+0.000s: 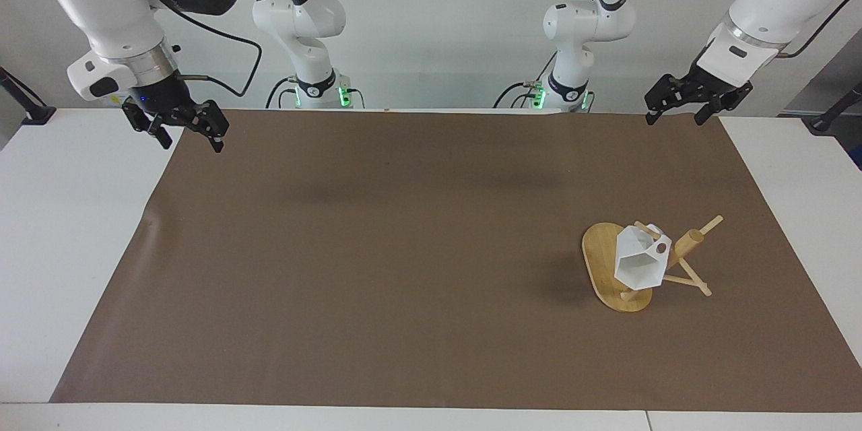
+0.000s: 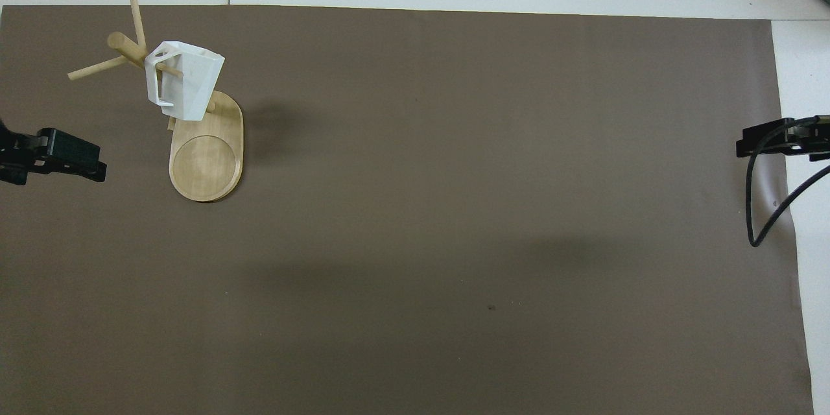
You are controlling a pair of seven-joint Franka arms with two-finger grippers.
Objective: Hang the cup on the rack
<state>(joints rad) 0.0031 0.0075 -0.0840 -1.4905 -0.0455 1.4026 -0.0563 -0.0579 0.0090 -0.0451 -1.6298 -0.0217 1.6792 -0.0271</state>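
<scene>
Cup [image 1: 638, 262] hangs by handle on peg of rack [image 1: 609, 266], toward left arm's end of mat.

Left gripper [image 1: 675, 110] and right gripper [image 1: 187, 130]: both raised, jaws apart, empty.

Risk: shallow peg seating; knock could slide cup off.

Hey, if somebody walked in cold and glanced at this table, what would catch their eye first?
The white cup hanging by its handle on a peg of the bamboo rack, toward the left arm's end of the brown mat. Then the left gripper and right gripper, both open and empty above the mat's two side edges.
</scene>
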